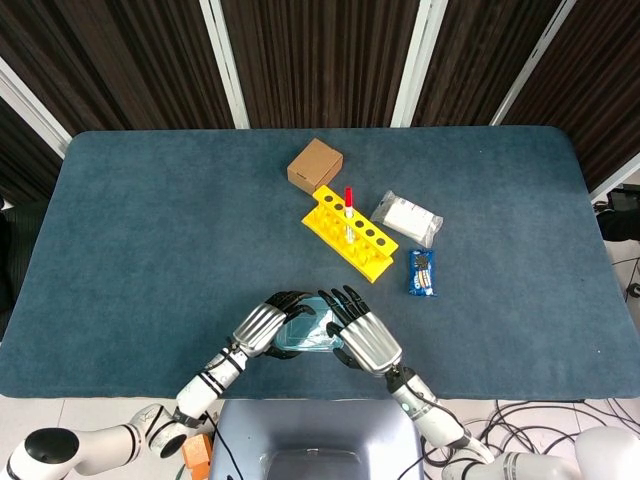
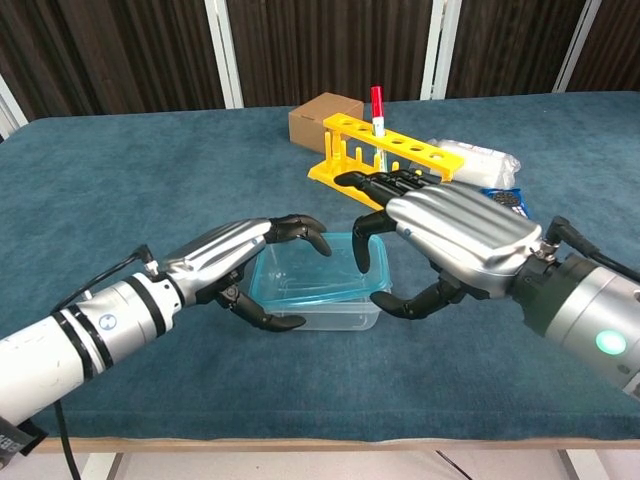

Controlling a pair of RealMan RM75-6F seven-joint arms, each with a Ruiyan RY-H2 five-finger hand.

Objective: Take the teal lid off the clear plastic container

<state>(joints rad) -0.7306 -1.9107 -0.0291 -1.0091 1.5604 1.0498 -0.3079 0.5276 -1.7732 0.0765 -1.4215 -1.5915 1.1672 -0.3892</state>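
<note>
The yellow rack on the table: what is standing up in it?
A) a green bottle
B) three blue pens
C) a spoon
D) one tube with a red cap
D: in the chest view a single tube with a red cap stands upright in the yellow rack, and the rack's other holes look empty.

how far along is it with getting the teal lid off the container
Done: both hands are at the clear container. In hand: the left robot hand grips its left side while the right robot hand works the right edge of the teal lid, which looks tilted. Left: lifting the lid clear.
</note>
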